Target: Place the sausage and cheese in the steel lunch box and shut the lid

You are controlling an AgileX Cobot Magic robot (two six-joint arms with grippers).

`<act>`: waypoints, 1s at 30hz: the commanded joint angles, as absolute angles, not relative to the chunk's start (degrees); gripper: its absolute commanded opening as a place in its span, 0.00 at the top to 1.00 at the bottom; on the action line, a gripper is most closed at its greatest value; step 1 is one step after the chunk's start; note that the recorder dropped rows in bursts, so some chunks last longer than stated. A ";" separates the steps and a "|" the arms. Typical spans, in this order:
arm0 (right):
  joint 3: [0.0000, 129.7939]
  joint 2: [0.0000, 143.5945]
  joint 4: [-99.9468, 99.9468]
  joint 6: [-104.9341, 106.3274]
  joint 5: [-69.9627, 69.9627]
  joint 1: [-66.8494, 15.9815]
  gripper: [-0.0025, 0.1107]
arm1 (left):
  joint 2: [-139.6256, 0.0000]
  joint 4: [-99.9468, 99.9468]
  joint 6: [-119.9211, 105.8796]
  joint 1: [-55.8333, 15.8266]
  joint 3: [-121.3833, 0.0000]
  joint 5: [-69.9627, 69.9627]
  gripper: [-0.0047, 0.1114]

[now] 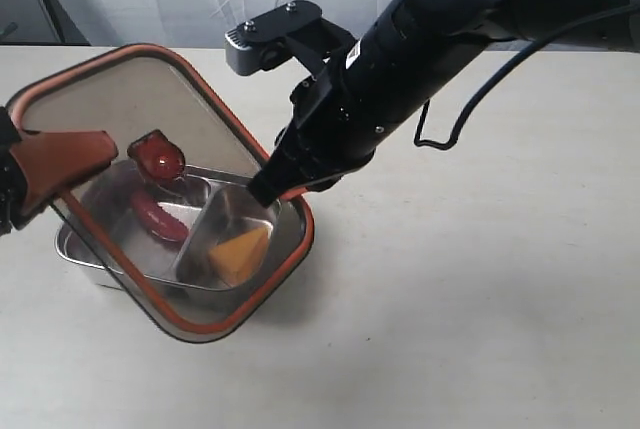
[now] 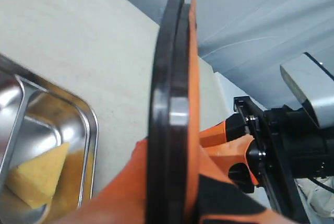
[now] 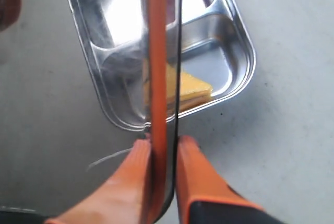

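Left gripper (image 1: 50,164): orange fingers (image 2: 219,135) clamped on the lid's left edge, steadying that side so the panel does not swing.
Lid (image 1: 120,109): carried by both grippers, tilted above the box, its lower edge near the box's front rim; it is being passed from the right gripper to the left. Orange seal faces the front.
Sausage (image 1: 160,217): lies in the box's left compartment, below the lid and seen through it; clear of all fingers.
Box (image 1: 75,249): rests on the surface (image 1: 480,299), under the lid, divider between the two items.
Cheese (image 1: 240,252): lies in the right compartment, just below the right gripper's fingers, not touching them.
Right gripper (image 1: 268,191): fingers (image 3: 201,174) narrow, pinching the lid's right edge, one on each face, directly above the cheese.
Status: both items appear loaded; lid not yet seated.
Next requirement: open the right gripper so that the left alone holds the lid.
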State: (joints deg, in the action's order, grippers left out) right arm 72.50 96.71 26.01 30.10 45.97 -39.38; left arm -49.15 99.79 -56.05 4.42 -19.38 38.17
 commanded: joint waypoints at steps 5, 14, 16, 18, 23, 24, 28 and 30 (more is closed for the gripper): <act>81.32 95.90 20.69 27.02 46.50 -39.32 0.49 | -49.37 88.06 -60.47 4.46 -31.74 30.34 0.96; 82.05 89.91 4.49 8.26 47.75 -32.62 0.51 | -49.37 56.60 -60.18 4.46 -39.60 23.08 0.96; 82.05 89.25 4.59 7.59 48.69 -30.55 0.51 | -49.37 50.96 -60.18 4.46 -39.64 21.30 0.96; 82.05 88.49 4.59 7.46 49.42 -28.90 0.51 | -49.46 45.75 -60.18 4.46 -39.64 20.13 0.96; 82.05 88.13 4.46 7.33 49.59 -28.05 0.51 | -49.60 37.64 -60.18 0.91 -39.64 17.35 0.96; 82.05 88.13 4.70 7.33 49.59 -28.05 0.51 | -49.70 35.02 -60.18 -0.68 -39.64 16.19 0.96; 82.05 88.13 4.82 7.33 49.62 -28.05 0.51 | -51.33 25.20 -60.18 -7.14 -39.64 11.41 0.96; 82.05 88.13 4.35 7.33 50.11 -28.05 0.51 | -52.82 22.64 -60.18 -10.18 -39.64 10.35 0.96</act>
State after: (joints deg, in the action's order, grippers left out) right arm 81.76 88.68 4.97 7.51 49.51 -28.31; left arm -50.98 27.12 -60.24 -6.18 -39.24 13.45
